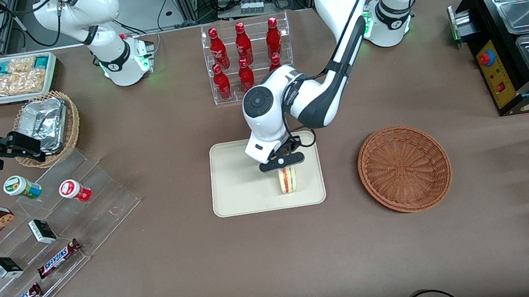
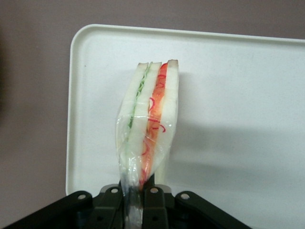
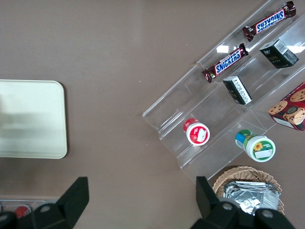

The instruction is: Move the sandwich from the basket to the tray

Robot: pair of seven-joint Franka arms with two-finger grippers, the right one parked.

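Jaws closed on the plastic wrap at one end of the sandwich (image 2: 150, 119), the gripper (image 1: 282, 162) low over the tray (image 1: 233, 182). The basket (image 1: 404, 168) lies empty toward the working arm's end of the surface. Release should follow only once the wedge rests flat, well inside the rim. Sandwich: pale bread slices, green and red-orange filling, clear film.
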